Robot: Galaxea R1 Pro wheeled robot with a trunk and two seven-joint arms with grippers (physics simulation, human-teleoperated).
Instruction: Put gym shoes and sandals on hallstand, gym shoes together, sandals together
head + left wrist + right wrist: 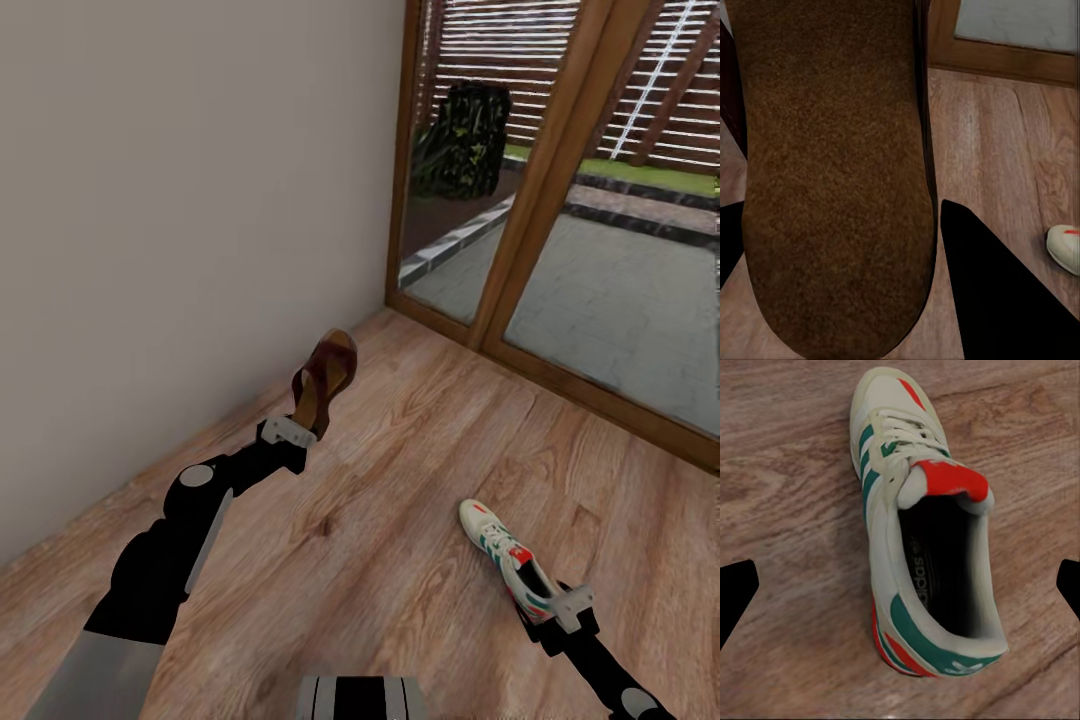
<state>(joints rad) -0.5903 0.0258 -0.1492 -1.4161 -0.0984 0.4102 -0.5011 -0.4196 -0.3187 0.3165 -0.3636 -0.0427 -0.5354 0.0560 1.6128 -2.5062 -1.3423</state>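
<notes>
My left gripper [300, 425] is shut on a brown sandal [325, 378] and holds it up off the corridor floor [400, 480], close to the wall. In the left wrist view the sandal's brown sole [832, 172] lies between the two dark fingers [997, 292]. One white gym shoe [505, 558] with green stripes and a red tongue patch lies on the floor. My right gripper [557, 612] is at its heel. In the right wrist view the shoe [922, 547] lies between the wide-apart fingertips [736, 589], untouched. The hallstand is out of view.
A plain beige wall [180, 220] runs along the left. Ahead stands a wood-framed glass door [540, 200] with a paved yard behind it. Bare plank floor lies between the two arms.
</notes>
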